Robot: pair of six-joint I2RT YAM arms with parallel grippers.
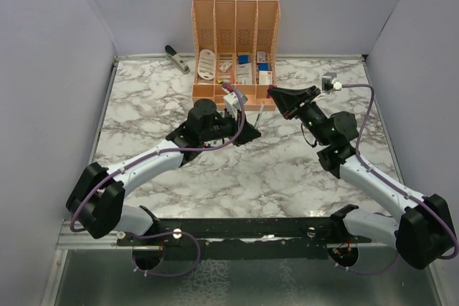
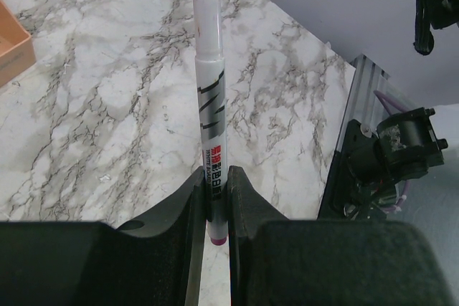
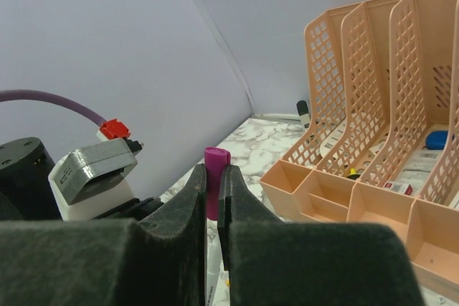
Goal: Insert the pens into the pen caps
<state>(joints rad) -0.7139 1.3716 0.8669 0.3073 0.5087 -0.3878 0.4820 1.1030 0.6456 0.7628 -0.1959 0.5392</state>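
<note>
A: Okay, quick one, what did the left gripper (image 2: 216, 185) have?
B: Its jaws were pinched on the lower end of a thin whitish-grey marker pen (image 2: 212, 105) with black lettering. The purple butt end showed between the fingers, and the barrel stuck straight out over the white-and-grey marble table (image 2: 100, 105)
A: Right gripper (image 3: 213, 177)?
B: Pressed together on a stubby purple plastic cap (image 3: 215, 157). It poked up just past the fingertips, held in the air in front of the orange plastic mesh organiser (image 3: 373, 98)
A: Pen in the cap yet?
B: No. In the top view the two grippers pointed at each other near the organiser's front, pen nose close to the cap but apart. Neither wrist view showed them joined
A: So progress?
B: Judged early: one pair was picked up and roughly lined up, insertion not yet done. No capped pen was visible anywhere
A: The other pens and caps?
B: Couldn't pick them out. Small blue and yellow bits sat in the organiser compartments, too small to call. A grey metal stapler (image 1: 175, 56) lay at the back left, not part of the task
A: What was left?
B: By my read, close the gap, push the pen nose into the purple cap, then repeat for the remaining pairs
</note>
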